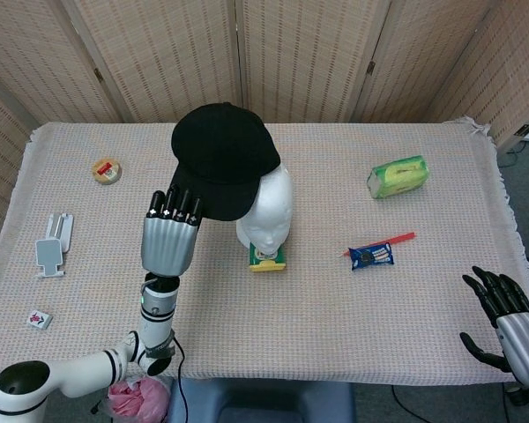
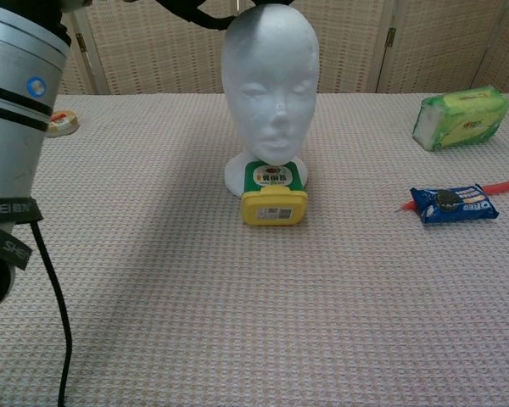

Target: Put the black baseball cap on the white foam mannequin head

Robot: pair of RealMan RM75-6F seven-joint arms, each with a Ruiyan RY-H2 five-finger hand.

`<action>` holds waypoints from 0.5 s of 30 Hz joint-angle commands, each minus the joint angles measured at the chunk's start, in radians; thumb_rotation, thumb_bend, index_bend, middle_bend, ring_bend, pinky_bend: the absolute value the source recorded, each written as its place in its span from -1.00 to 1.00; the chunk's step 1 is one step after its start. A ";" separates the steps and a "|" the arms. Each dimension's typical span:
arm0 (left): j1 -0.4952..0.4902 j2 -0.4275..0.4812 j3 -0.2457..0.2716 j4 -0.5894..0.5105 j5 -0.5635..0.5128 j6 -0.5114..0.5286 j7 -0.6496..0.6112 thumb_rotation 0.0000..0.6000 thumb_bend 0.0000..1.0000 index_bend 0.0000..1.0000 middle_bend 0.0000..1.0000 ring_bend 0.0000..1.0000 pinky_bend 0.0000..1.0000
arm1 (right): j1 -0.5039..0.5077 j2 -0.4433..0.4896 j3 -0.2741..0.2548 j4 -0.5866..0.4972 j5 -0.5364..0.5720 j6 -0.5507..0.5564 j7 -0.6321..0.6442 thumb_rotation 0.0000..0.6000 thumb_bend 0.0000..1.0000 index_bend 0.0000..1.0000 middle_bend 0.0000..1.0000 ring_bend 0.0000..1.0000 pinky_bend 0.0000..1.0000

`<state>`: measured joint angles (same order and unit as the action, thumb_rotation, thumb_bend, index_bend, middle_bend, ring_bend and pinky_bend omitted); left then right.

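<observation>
The black baseball cap hangs in the air over the upper left side of the white foam mannequin head, hiding part of its crown. My left hand grips the cap at its brim, just left of the mannequin. In the chest view the mannequin head stands upright at centre, only a sliver of the cap shows at the top edge, and my left forearm fills the left side. My right hand hovers above the table's near right corner, fingers spread and holding nothing.
A yellow-green box lies against the mannequin's base. To the right lie a green tissue pack, a blue cookie packet and a red pen. On the left are a tape roll, a white stand and a small tile.
</observation>
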<state>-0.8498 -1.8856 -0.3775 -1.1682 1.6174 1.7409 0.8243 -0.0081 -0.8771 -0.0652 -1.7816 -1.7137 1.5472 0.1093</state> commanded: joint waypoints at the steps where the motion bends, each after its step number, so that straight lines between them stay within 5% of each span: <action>1: -0.021 -0.022 -0.012 0.014 0.001 -0.014 0.012 1.00 -0.07 0.28 0.31 -0.01 0.22 | 0.003 0.009 -0.003 0.008 -0.002 -0.004 0.021 1.00 -0.51 -1.00 -1.00 -1.00 -1.00; 15: -0.043 -0.096 -0.003 0.041 0.010 -0.012 0.058 1.00 -0.07 0.28 0.31 -0.01 0.22 | 0.015 0.022 -0.012 0.014 -0.016 -0.021 0.054 1.00 -0.51 -1.00 -1.00 -1.00 -1.00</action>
<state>-0.8955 -1.9769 -0.3853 -1.1246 1.6231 1.7235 0.8757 0.0062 -0.8553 -0.0761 -1.7676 -1.7282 1.5276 0.1627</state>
